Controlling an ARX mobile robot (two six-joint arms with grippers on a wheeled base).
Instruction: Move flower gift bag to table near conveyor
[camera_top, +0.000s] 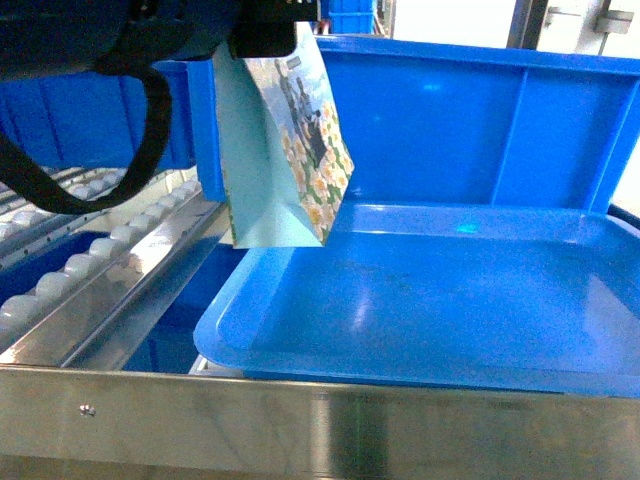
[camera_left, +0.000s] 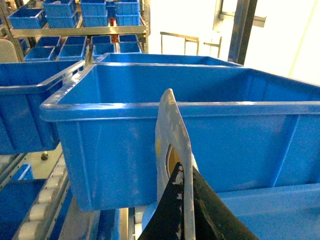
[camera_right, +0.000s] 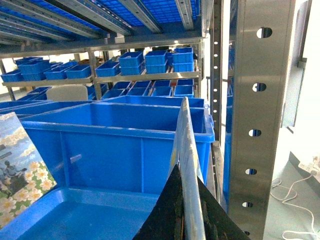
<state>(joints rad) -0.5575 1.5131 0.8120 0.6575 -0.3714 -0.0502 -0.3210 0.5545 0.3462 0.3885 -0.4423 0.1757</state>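
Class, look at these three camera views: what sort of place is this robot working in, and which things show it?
Most likely a warehouse or factory stockroom. Stacks of small blue plastic bins fill steel shelving, sloping lanes of white rollers run beside a large blue plastic crate, and a flower-printed gift bag hangs there.

Floral gift bag (camera_top: 290, 150) hanging above conveyor (camera_top: 90, 270)

You are looking at a warehouse or factory storage area: steel shelving (camera_right: 145, 77) in the background carries rows of small blue plastic bins (camera_right: 150, 59). A perforated steel upright (camera_right: 257, 115) stands at your right. Sloping lanes of white rollers between metal rails (camera_top: 95, 270) run beside a large blue plastic crate (camera_left: 165, 130) and a shallow blue plastic tray (camera_top: 420, 310).
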